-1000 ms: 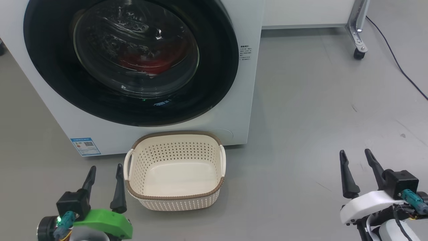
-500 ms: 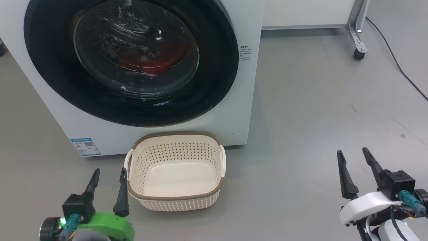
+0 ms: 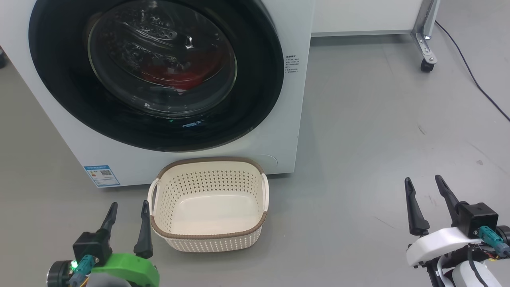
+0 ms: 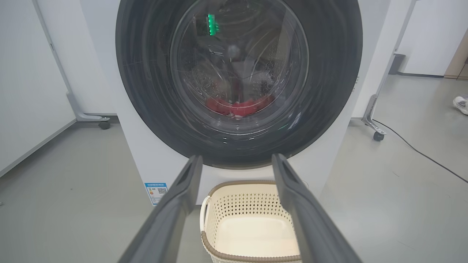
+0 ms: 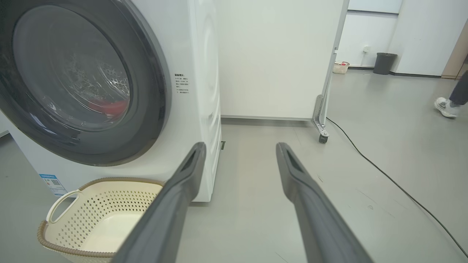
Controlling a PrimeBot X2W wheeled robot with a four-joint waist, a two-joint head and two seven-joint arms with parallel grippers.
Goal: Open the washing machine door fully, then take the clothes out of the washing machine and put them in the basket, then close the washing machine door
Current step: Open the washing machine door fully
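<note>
Dark jaws wide | left gripper [image 3: 130, 203] empty | right gripper [image 3: 422, 179] empty

Premises present as an indoor test lab, not a home laundry. A washing machine [image 3: 297, 99] stands free on a wide grey floor [image 3: 378, 119], backed by white partition panels [image 5: 274, 54] on metal legs with castors [image 5: 322, 138], and a black cable [image 5: 384, 174] trails loose across the floor. Beyond are plain white walls [image 5: 420, 36], a dark bin [image 5: 386, 63] against the far wall, and a person's shoe [image 5: 444, 107] at the edge.
</note>
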